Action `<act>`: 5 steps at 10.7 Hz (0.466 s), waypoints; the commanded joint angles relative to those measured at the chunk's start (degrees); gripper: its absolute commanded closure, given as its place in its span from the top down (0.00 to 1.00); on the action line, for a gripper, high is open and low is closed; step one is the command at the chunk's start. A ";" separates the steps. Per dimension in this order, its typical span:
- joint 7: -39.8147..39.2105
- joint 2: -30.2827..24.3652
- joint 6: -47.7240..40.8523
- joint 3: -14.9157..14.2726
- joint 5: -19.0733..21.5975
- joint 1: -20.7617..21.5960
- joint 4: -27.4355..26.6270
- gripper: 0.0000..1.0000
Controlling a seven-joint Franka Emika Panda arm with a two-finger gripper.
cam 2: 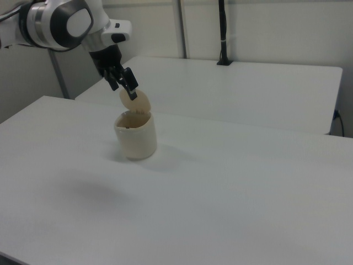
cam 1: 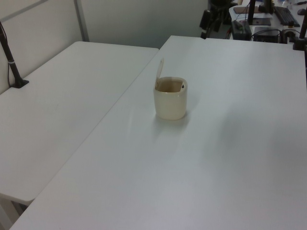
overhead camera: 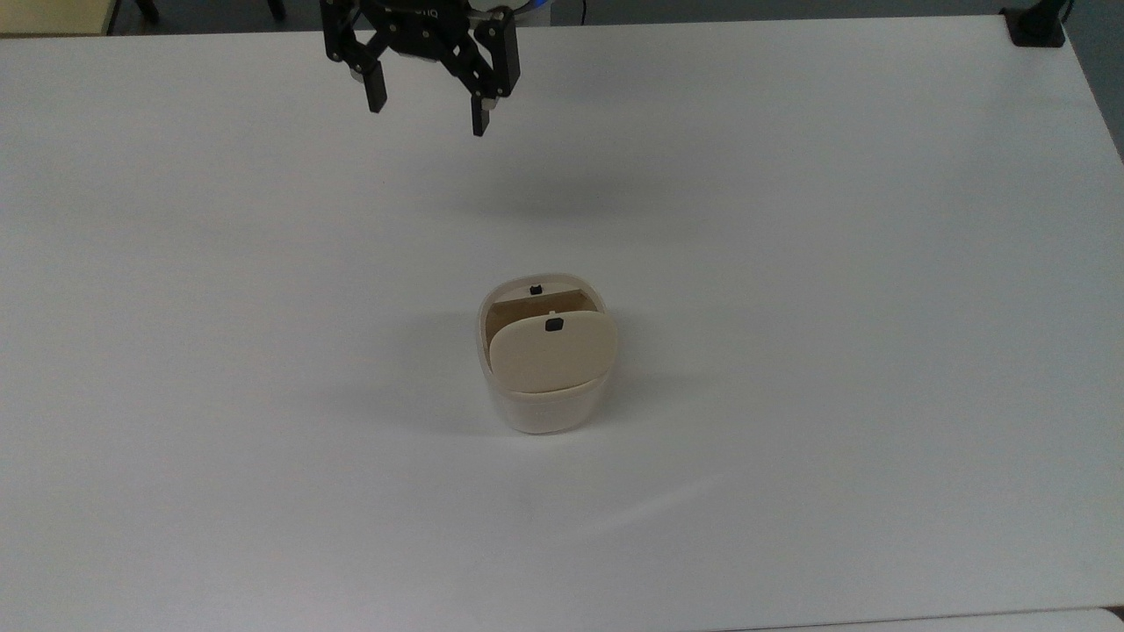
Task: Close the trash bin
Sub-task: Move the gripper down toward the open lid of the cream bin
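On the white table [overhead camera: 790,263], trash bin [overhead camera: 546,386] lid up, hand [overhead camera: 426,110] spread wide

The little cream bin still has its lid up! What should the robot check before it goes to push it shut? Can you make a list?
1. Cream-white plastic trash bin stands upright: ok.
2. Flat beige hinged lid is raised, so not closed yet: not ok.
3. Black two-finger gripper is open: ok.
4. Gripper is holding nothing: ok.
5. White table bare between gripper and bin: ok.
6. Gripper lined up over the lid: not ok, it is far off toward the top view's top.
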 commanded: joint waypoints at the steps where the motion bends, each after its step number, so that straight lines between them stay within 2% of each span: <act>1: 10.05 4.49 2.42 -0.11 -0.21 2.06 5.70 0.85; 3: 16.88 6.51 12.67 -0.19 -0.73 4.42 5.89 0.63; 4: 21.79 7.83 18.03 -0.20 -1.08 4.96 6.15 0.35; 5: 25.85 9.67 22.17 -0.20 -1.43 5.40 7.11 0.13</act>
